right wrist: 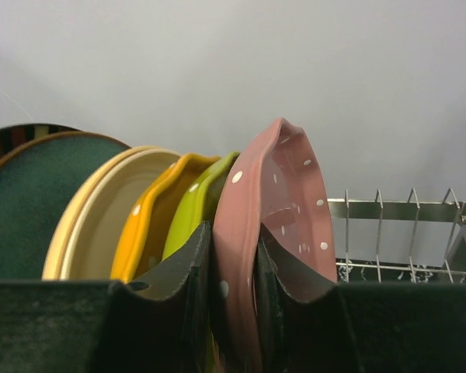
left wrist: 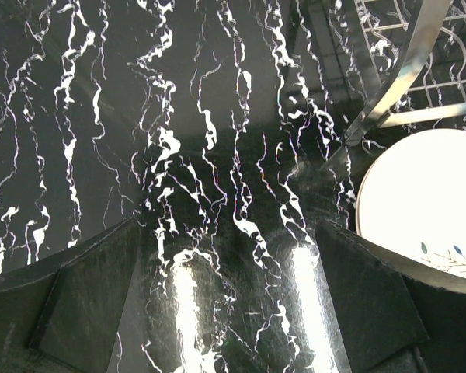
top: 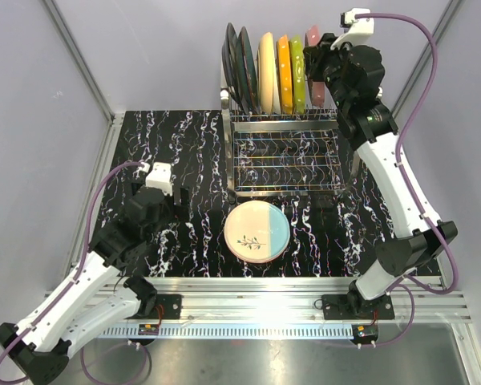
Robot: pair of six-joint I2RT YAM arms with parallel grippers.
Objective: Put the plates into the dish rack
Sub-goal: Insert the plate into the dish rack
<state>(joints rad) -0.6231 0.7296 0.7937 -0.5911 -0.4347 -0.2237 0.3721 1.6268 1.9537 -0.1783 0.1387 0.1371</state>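
up on the rack (top: 284, 160), we held the pink plate (right wrist: 283, 210)
our right gripper (right wrist: 233, 233) pinched it, upright beside the green plate (right wrist: 198, 202); our left gripper (left wrist: 227, 225) hung spread wide near the flat sprig plate (top: 257, 231).

no legible text, labels, brands or numbers in any view, the only markings a painted sprig on the blue-and-cream plate (top: 257, 231) on the worktop (top: 184, 160) and white dots on the pink, orange and green plates
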